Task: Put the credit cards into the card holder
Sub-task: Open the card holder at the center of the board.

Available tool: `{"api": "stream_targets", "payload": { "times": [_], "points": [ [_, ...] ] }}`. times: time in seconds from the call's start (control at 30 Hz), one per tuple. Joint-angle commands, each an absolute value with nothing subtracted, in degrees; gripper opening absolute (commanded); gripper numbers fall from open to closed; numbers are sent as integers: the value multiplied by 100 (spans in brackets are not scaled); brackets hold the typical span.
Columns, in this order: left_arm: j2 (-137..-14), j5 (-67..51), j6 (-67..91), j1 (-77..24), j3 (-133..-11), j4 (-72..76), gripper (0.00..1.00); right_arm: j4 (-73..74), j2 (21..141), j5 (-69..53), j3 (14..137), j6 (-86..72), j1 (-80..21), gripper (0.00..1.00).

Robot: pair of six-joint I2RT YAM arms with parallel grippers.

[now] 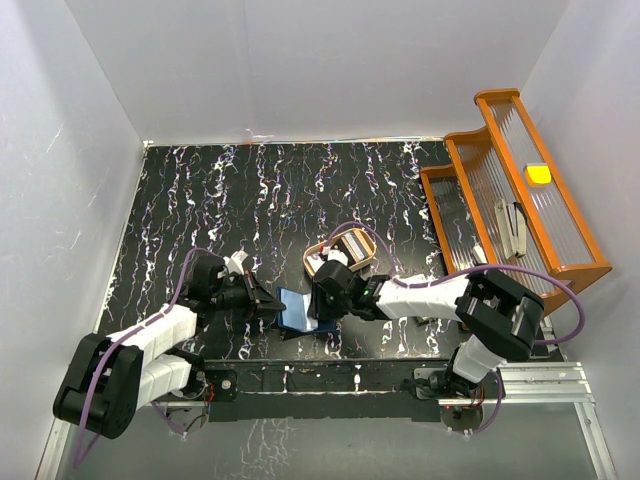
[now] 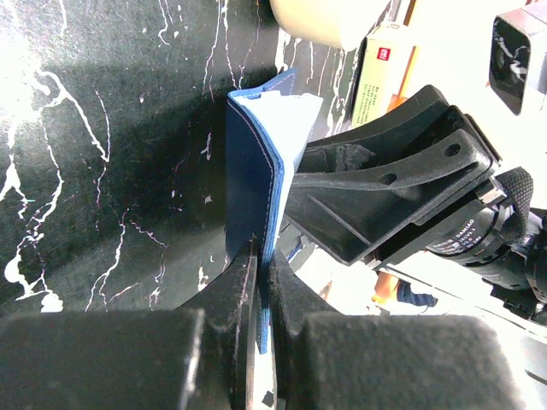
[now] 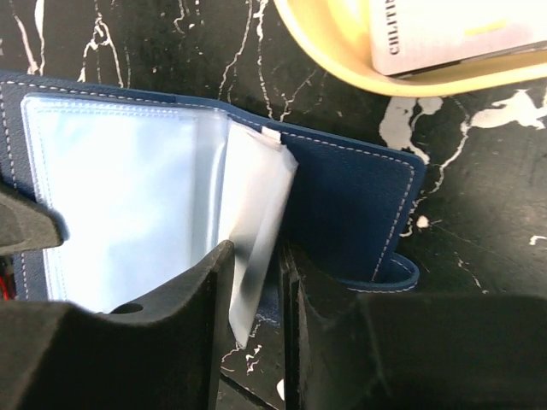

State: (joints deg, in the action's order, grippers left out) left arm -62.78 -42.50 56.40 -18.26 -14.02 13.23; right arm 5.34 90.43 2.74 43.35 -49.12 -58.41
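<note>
The navy-blue card holder lies open between the two grippers, its pale clear sleeves showing in the right wrist view. My left gripper is shut on the edge of its blue cover, fingers pinching it. My right gripper stands over the holder's other half. One of the clear sleeves leans tilted between its narrowly parted jaws. No orange card is in view.
A tan rounded tray holding a cream-yellow block sits just behind the holder. An orange ribbed rack with a yellow item stands at the right wall. White walls enclose the black marbled table.
</note>
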Motion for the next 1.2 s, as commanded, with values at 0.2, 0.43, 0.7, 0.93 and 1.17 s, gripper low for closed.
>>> {"api": "stream_targets", "payload": {
  "times": [0.2, 0.43, 0.7, 0.93, 1.17],
  "points": [
    [-6229, -4681, 5685, -1846, -1450, 1431, 0, 2333, 9082, 1785, 4526, -4775, -5818, 30],
    [-6333, -4743, 5822, -1846, -1452, 1671, 0, 2756, 9376, 2166, 4697, -4734, -5895, 29],
    [-6367, -4721, 5667, -1846, -1581, 1406, 0, 3418, 9055, 2641, 5066, -4837, -6094, 30],
    [-6434, -4664, 5595, -1846, -1521, 1381, 0, 2972, 8704, 1924, 5469, -4529, -6117, 36],
    [-6359, -4524, 5426, -1846, -1585, 1107, 0, 1602, 8376, 866, 5165, -4314, -6124, 34]
  ]
}}
